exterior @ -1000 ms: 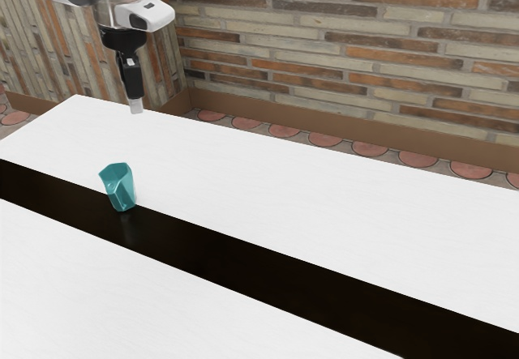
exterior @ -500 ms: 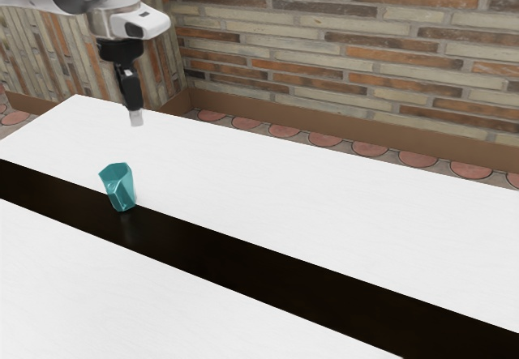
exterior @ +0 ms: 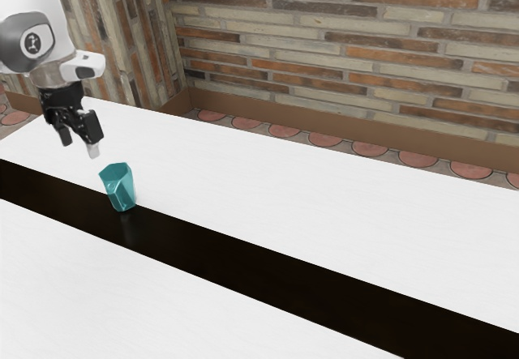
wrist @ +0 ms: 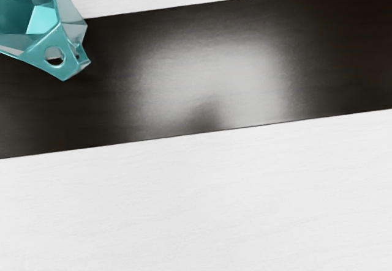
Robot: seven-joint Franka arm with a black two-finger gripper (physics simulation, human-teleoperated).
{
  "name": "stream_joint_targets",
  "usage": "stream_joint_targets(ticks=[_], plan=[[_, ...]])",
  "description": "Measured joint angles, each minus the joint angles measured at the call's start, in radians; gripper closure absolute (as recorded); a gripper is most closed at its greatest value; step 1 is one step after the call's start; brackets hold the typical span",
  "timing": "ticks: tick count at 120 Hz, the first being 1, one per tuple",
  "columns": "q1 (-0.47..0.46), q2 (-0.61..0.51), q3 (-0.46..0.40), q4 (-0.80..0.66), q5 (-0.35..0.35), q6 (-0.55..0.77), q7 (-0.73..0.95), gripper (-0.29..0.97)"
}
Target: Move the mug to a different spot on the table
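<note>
A teal faceted mug point(exterior: 118, 186) stands upright on the black stripe point(exterior: 243, 263) of the white table point(exterior: 324, 189), toward the exterior view's left. My gripper point(exterior: 79, 143) hangs open a little above the table, up and to the left of the mug, with nothing between its fingers. In the wrist view the mug point(wrist: 40, 26) appears from above at one corner, its small handle ring toward the middle of the stripe point(wrist: 214, 81).
A brick wall point(exterior: 340, 35) with a brown skirting rises behind the table. White tabletop stretches wide to the exterior view's right of the mug and in front of the stripe.
My hand has swung down and to the exterior view's left, from high behind the mug to close beside its rim, and has turned. The mug has not moved.
</note>
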Motion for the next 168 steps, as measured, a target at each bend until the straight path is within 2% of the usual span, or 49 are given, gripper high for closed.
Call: stream_joint_targets(ticks=[13, 23, 33, 62, 74, 95, 107, 168], plan=[[-0.003, -0.003, 0.003, -0.092, 0.01, 0.128, -0.104, 0.0], [-0.005, 0.004, 0.063, -0.131, -0.001, 0.208, -0.181, 0.0], [-0.001, 0.013, 0.085, -0.162, -0.006, 0.276, -0.255, 0.0], [-0.026, 0.117, 0.09, -0.182, -0.016, 0.459, -0.449, 0.0], [-0.025, 0.161, 0.091, -0.184, -0.036, 0.506, -0.523, 0.01], [-0.014, 0.21, 0.093, -0.196, -0.062, 0.569, -0.625, 0.19], [0.007, 0.238, 0.092, -0.194, -0.063, 0.602, -0.663, 0.24], [0.036, 0.404, 0.09, -0.127, -0.071, 0.783, -0.736, 0.31]])
